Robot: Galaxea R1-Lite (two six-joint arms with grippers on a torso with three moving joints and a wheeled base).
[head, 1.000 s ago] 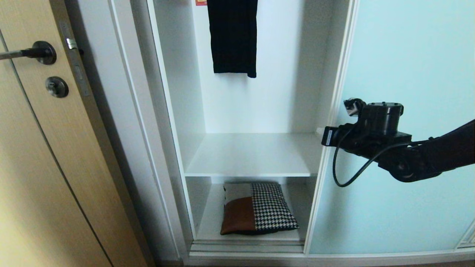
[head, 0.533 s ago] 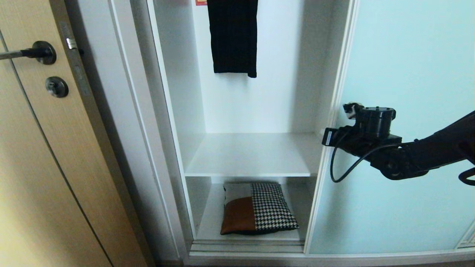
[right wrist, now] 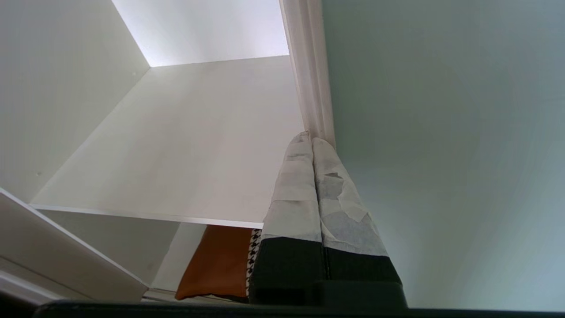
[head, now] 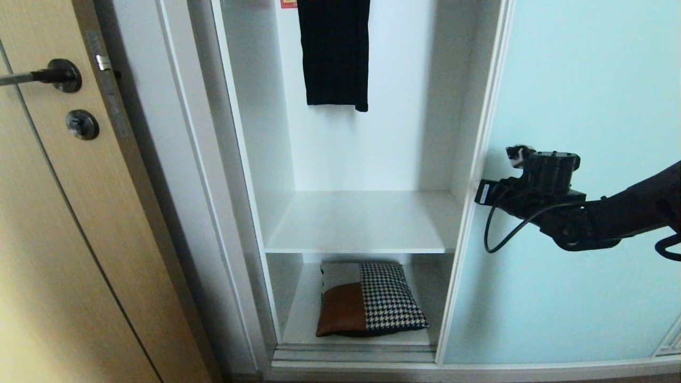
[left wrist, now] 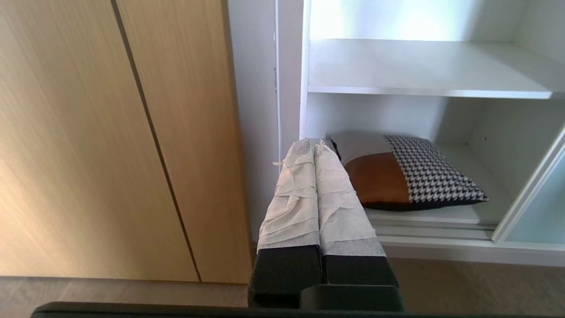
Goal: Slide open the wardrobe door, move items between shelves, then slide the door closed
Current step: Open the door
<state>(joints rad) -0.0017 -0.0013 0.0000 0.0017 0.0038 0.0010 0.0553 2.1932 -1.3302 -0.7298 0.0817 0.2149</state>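
**A:** Two shelves visible in the wardrobe; sliding wardrobe door (head: 574, 133) pushed to the right of the opening, pale aqua glass, silver-grey frame edge bordering the open bay; wooden door (head: 64, 239) with black lever well left of the wardrobe.

**B:** Shelf contents?

**A:** Upper shelf (head: 367, 221) bare white board; lower shelf (head: 303, 314) directly under it carries the cushion (head: 370, 299), lying flat, rust-brown, cream and houndstooth patches; dark garment (head: 333, 53) hangs above the upper shelf against the back wall.

**B:** Arms?

**A:** Right gripper (right wrist: 312, 140) in front of the sliding wardrobe door, at the door's frame edge, about level with the upper shelf; taped fingers (right wrist: 300, 185) pressed together, holding nothing; whether the tips touch the frame, cannot tell. Left gripper (left wrist: 314, 143) low, outside the wardrobe, pointing toward the lower shelf near the cushion; its fingers (left wrist: 295, 194) also pressed together, empty.
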